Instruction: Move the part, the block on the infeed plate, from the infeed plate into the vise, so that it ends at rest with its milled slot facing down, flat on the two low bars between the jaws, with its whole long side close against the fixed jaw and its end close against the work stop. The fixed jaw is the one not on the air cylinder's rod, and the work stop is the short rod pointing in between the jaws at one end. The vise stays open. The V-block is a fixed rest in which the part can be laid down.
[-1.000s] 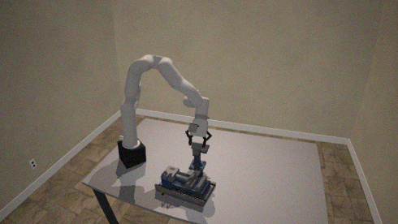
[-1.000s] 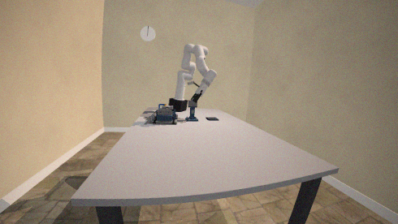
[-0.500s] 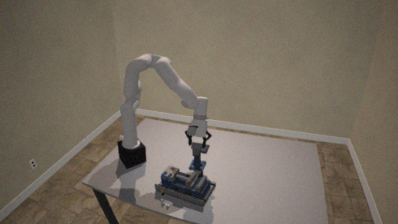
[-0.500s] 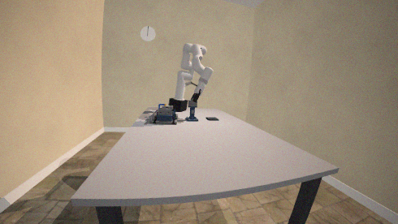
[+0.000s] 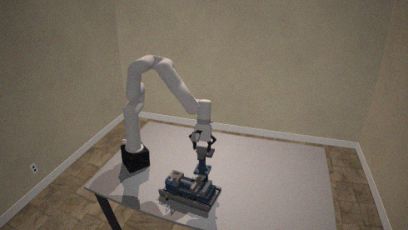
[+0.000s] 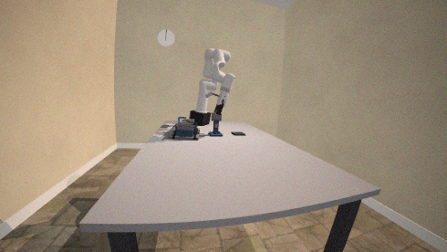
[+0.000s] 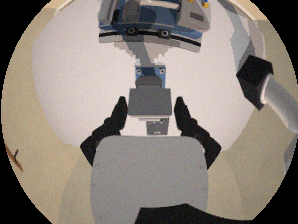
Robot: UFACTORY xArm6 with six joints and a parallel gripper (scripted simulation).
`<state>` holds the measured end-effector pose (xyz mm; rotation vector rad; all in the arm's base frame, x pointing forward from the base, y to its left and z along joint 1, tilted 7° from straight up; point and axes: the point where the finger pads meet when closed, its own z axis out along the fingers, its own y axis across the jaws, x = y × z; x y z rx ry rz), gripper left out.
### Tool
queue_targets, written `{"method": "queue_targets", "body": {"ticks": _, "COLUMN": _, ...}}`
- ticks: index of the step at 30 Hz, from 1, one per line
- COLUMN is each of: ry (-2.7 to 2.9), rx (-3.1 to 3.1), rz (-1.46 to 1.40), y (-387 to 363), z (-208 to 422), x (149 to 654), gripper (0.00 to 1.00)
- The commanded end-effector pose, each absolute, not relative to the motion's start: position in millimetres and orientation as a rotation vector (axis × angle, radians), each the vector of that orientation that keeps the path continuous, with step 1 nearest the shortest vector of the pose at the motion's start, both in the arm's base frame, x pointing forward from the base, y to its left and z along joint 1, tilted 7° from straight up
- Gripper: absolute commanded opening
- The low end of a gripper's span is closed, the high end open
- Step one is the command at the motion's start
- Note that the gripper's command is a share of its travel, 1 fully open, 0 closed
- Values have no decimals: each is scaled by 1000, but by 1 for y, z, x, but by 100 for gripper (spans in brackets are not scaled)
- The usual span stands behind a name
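So on the worktop (image 5: 266,175), the vise (image 5: 189,187) sits just beyond the hand, jaws open with nothing in them as far as I can tell. The blue V-block (image 5: 202,170) is right below the hand, and the grey part (image 7: 150,100) looks to be resting on it. The hand (image 7: 149,119) is spread wide around the part, gripping nothing. I'd say roughly halfway: re-grasp, carry and seating against fixed jaw and stop are left.
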<state>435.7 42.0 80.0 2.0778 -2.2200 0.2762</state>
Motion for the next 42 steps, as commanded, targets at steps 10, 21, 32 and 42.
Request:
{"method": "queue_targets", "body": {"ticks": 10, "ry": -2283, "rx": 2148, "rz": 161, "y": 41, "z": 81, "x": 437, "gripper": 89}}
{"method": "queue_targets", "body": {"ticks": 21, "ry": -2324, "rx": 2193, "rz": 78, "y": 40, "z": 82, "x": 437, "gripper": 89}}
{"method": "queue_targets", "body": {"ticks": 32, "ry": -2366, "rx": 2240, "rz": -15, "y": 39, "z": 81, "x": 437, "gripper": 89}}
{"method": "queue_targets", "body": {"ticks": 42, "ry": -2401, "rx": 2280, "rz": -103, "y": 38, "z": 81, "x": 437, "gripper": 89}}
